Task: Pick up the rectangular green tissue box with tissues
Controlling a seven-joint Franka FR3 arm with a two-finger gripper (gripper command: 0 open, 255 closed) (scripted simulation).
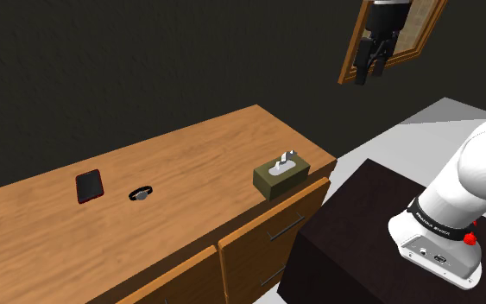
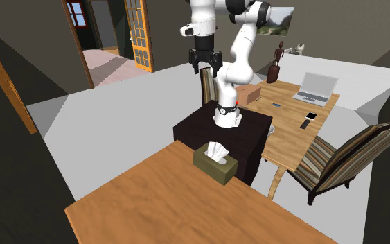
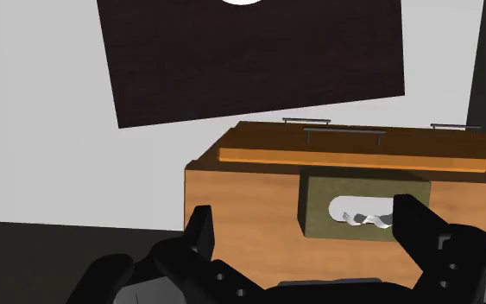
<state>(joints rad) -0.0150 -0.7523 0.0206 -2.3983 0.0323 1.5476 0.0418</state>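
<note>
seemingly the approach step: black claw (image 1: 373, 59), spread and empty, hangs high, well apart from the olive-green tissue box (image 1: 281, 176) on the wooden counter (image 1: 189, 160); next it should descend and straddle the box.

Shoulder view: set high, beside and a little behind the stand (image 1: 353, 233), which sits lower right. It faces down across the cabinet (image 1: 189, 155) top toward a dark wall (image 1: 103, 69), at middle range.

Second exterior view: opposite side, above the cabinet top, facing back at the stand and arm (image 2: 245, 41), with the room beyond.

Wrist view: well above, looking down on the cabinet's drawer-front edge and the stand.

All three share the tissue box (image 1: 281, 175) at the cabinet corner nearest the stand.
</note>
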